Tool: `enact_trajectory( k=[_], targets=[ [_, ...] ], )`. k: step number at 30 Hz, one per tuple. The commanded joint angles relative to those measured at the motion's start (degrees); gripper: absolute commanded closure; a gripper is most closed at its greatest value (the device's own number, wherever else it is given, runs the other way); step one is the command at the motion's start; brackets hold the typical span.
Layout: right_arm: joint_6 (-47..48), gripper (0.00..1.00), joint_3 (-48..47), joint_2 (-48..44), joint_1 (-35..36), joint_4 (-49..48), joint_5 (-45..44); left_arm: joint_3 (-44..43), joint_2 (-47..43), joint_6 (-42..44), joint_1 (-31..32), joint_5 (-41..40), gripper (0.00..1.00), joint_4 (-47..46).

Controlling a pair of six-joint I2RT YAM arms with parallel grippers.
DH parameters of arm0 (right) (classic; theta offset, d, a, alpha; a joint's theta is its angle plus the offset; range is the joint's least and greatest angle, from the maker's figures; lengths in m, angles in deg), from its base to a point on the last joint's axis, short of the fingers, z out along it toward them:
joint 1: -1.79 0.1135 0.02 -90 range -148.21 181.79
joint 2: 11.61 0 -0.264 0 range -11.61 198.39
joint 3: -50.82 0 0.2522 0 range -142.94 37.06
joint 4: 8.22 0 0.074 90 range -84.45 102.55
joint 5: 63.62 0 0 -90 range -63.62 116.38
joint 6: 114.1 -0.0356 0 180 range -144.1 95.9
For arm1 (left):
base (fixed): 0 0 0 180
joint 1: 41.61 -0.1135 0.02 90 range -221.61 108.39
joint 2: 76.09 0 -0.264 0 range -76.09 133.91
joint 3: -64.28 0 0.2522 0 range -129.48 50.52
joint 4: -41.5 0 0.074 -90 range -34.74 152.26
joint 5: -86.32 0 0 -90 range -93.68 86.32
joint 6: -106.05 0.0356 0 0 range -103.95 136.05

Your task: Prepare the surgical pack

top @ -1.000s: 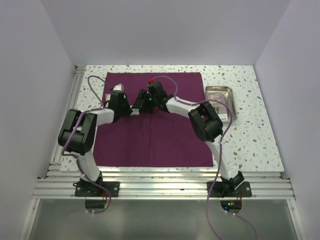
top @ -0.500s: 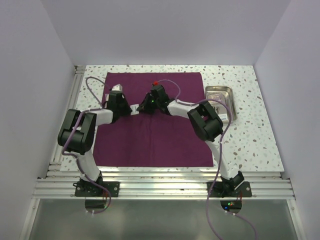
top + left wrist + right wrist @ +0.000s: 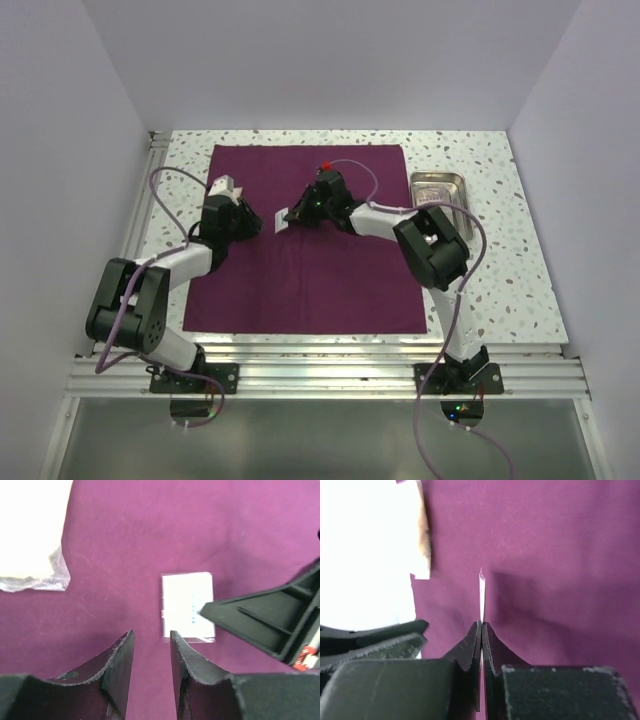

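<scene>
The surgical pack (image 3: 300, 285) is a plum-maroon drape spread flat over the table, and it fills both wrist views (image 3: 150, 530) (image 3: 560, 555). A small thin white card (image 3: 283, 219) hangs just above its far middle. My right gripper (image 3: 297, 214) is shut on that card, which shows edge-on (image 3: 481, 587) above the closed right gripper (image 3: 481, 625). My left gripper (image 3: 252, 224) sits just left of the card, apart from it. In the left wrist view the left gripper (image 3: 151, 635) is open and holds nothing, with the card (image 3: 185, 605) beyond it.
A clear-wrapped white gauze pack (image 3: 30, 530) lies on the drape beside the left gripper. A bright white shape (image 3: 365, 555) fills the upper left of the right wrist view. A shiny steel tray (image 3: 440, 185) stands right of the drape on the speckled table (image 3: 500, 260).
My left gripper opened, let go of the card and rose. My right gripper closed on the card and shifted slightly right with it.
</scene>
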Motion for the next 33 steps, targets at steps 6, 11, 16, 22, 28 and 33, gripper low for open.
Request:
enact_trajectory(
  k=[6, 11, 16, 22, 28, 33],
  targets=[
    [3.9, 1.0, 15.6, -19.9, -12.1, -2.7, -1.7, 3.8, -7.1, 0.8, 0.1, -1.6, 0.59, -7.0],
    [5.4, 1.0, 25.1, -29.1, -24.8, -2.4, 0.5, 4.2, -7.6, 1.0, 0.2, -0.9, 0.57, -7.1],
    [5.7, 1.0, 35.8, -38.9, -36.4, -3.5, -1.6, 5.0, -8.2, 1.1, 0.2, -0.4, 0.56, -8.0],
    [5.1, 1.0, 41.3, -45.5, -41.7, -1.9, -8.0, 5.2, -8.7, 1.3, 0.2, -0.6, 0.56, -8.3],
    [4.4, 1.0, 45.8, -48.1, -42.0, -4.0, -14.2, 5.9, -9.3, 1.4, 0.2, -1.0, 0.54, -9.0],
    [4.5, 1.0, 44.9, -45.9, -42.5, -4.1, -14.1, 6.0, -9.3, 1.4, 0.2, -1.1, 0.53, -9.0]
  ],
)
